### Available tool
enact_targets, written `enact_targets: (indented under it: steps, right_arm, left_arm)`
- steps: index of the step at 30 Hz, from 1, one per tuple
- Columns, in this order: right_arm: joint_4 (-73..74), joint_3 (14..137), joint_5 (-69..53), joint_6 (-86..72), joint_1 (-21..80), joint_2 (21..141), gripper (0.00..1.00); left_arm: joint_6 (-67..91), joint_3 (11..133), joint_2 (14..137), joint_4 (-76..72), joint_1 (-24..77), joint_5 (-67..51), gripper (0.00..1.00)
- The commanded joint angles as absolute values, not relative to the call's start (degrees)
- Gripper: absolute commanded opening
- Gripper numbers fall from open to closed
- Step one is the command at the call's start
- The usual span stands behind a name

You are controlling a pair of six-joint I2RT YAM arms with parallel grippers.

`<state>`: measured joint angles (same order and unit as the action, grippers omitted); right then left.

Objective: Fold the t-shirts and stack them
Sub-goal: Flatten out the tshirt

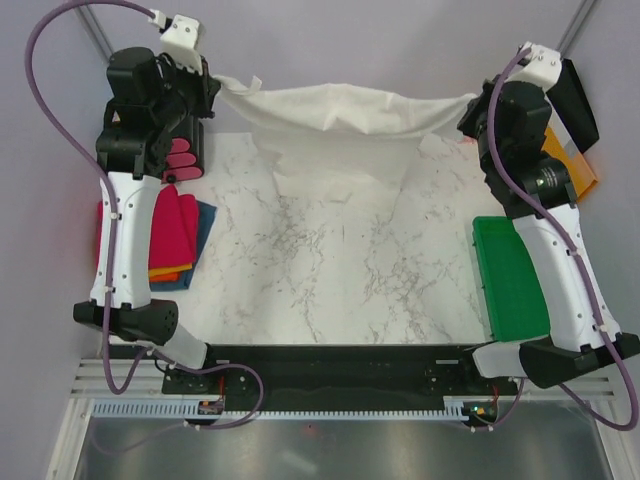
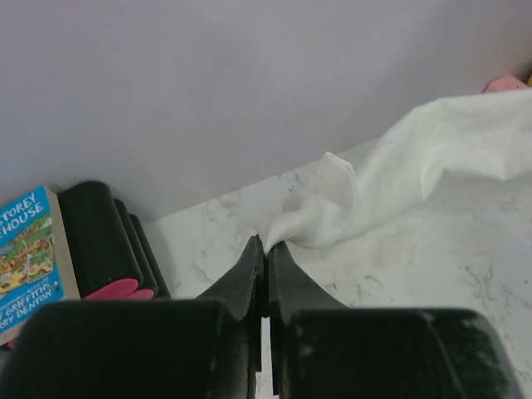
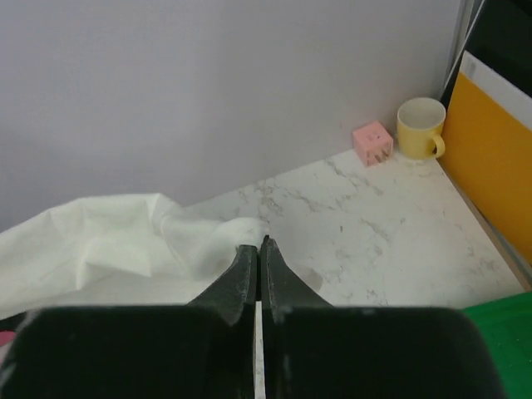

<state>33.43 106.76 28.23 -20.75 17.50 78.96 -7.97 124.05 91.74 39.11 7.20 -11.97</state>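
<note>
you are pinching the cream-white shirt (image 1: pixel 345 110) at both ends: the left gripper (image 2: pixel 266 243) and the right gripper (image 3: pixel 259 242) are each clamped shut on a corner, stretching it along the far edge of the table (image 1: pixel 330 270). try lowering both together, evenly taut, so it is lying flat.

White-shelled, black-jointed arms (image 1: pixel 122 240) with looping purple cables (image 1: pixel 40 120) and black end effector fingers (image 2: pixel 245 276).

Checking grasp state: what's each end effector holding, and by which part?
Both pinch the cream-white t-shirt: left end effector on its left end, right end effector on its right end.
</note>
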Motion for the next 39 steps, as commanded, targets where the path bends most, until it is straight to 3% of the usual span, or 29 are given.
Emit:
enact_targets:
  steps: [1, 4, 6, 7, 8, 9, 10, 14, 16, 20, 28, 39]
  right_arm:
    - [30.59, 85.56, 25.67, -23.64, 18.1, 72.79, 0.0]
    - [29.62, 71.75, 25.49, -25.49, 19.42, 65.93, 0.0]
    - [29.62, 64.56, 26.27, -26.45, 19.86, 60.75, 0.0]
    - [29.53, 62.77, 26.28, -26.63, 19.95, 58.99, 0.08]
    - [29.79, 61.45, 26.02, -26.46, 19.95, 56.28, 0.36]
    - [30.32, 60.13, 25.84, -26.46, 19.95, 55.47, 0.48]
    - [30.93, 59.94, 25.93, -26.46, 19.95, 54.5, 0.66]
    - [34.18, 61.08, 25.84, -26.46, 20.04, 54.49, 0.82]
    - [34.37, 61.17, 26.54, -26.54, 20.04, 53.97, 0.84]
    - [35.24, 61.7, 26.02, -26.28, 20.04, 54.31, 0.84]
    - [37.35, 57.22, 24.87, -27.77, 19.95, 52.74, 0.83]
    - [38.5, 51.86, 24.18, -29.97, 20.04, 50.27, 0.78]
  left_arm:
    - [-8.52, 99.54, 85.99, 34.64, 7.03, -11.51, 0.02]
    - [-9.4, 83.53, 79.92, 31.91, 7.03, -12.04, 0.04]
    - [-10.02, 74.94, 77.01, 31.29, 6.86, -11.69, 0.19]
    - [-10.28, 72.53, 74.12, 31.12, 6.77, -11.6, 0.54]
    - [-10.37, 69.03, 72.79, 30.94, 6.33, -11.43, 0.74]
    - [-10.46, 67.69, 71.64, 30.68, 6.15, -11.95, 0.9]
    - [-10.46, 66.81, 70.41, 30.76, 6.07, -12.04, 0.99]
    - [-8.8, 67.93, 69.17, 30.94, 5.98, -12.3, 1.0]
    - [-7.91, 69.6, 69.69, 31.55, 6.06, -15.19, 1.0]
    - [-6.68, 74.34, 72.68, 32.08, 11.59, -17.14, 1.0]
    - [-10.81, 78.39, 84.8, 32.52, 27.22, -5.64, 0.98]
    - [-9.85, 87.8, 100.98, 33.13, 37.0, 2.81, 0.94]
